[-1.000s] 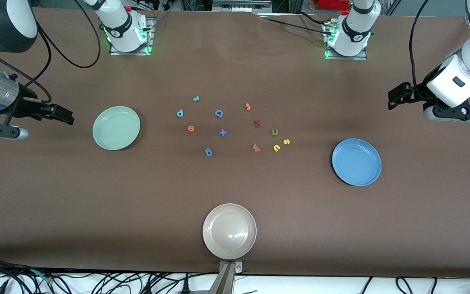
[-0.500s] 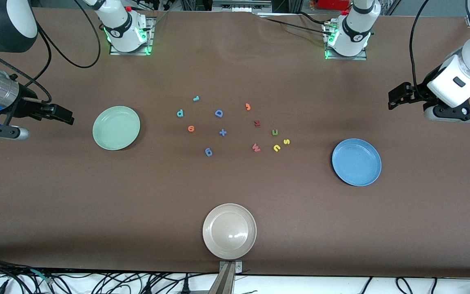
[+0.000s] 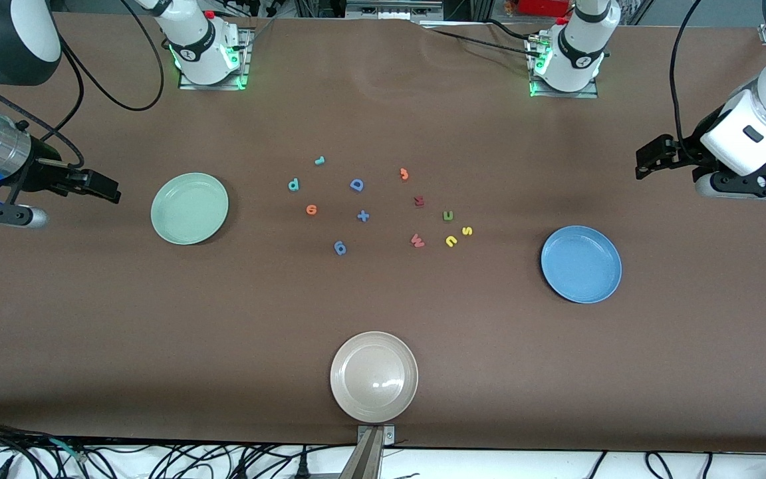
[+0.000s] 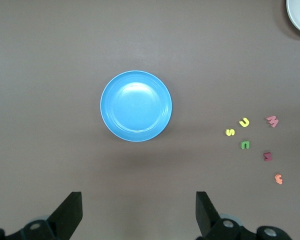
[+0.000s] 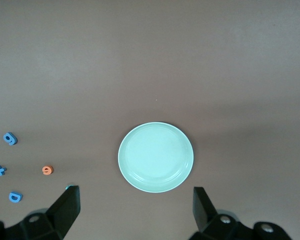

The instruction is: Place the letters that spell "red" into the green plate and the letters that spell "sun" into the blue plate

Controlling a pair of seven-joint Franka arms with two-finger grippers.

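Left gripper (image 3: 649,161) wide open, empty, up over worktop (image 3: 383,313) at left arm's end. Right gripper (image 3: 100,187) wide open, empty, over right arm's end. Blue plate (image 3: 581,264) empty, yellow "s" (image 3: 467,231), yellow "u" (image 3: 451,241), green "n" (image 3: 448,215) nearby on worktop. Green plate (image 3: 189,208) empty; teal "r" (image 3: 320,160), teal "d" (image 3: 293,185), orange "e" (image 3: 311,210) mid-worktop.

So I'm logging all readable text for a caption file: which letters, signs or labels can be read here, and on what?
Each is a loose foam piece on the brown table:
"r" teal
"d" teal
"e" orange
"D" blue
"+" blue
"g" blue
"j" orange
"M" dark red
"W" red
"n" olive
"u" yellow
"s" yellow
Markings on the arm bases: too small to read.
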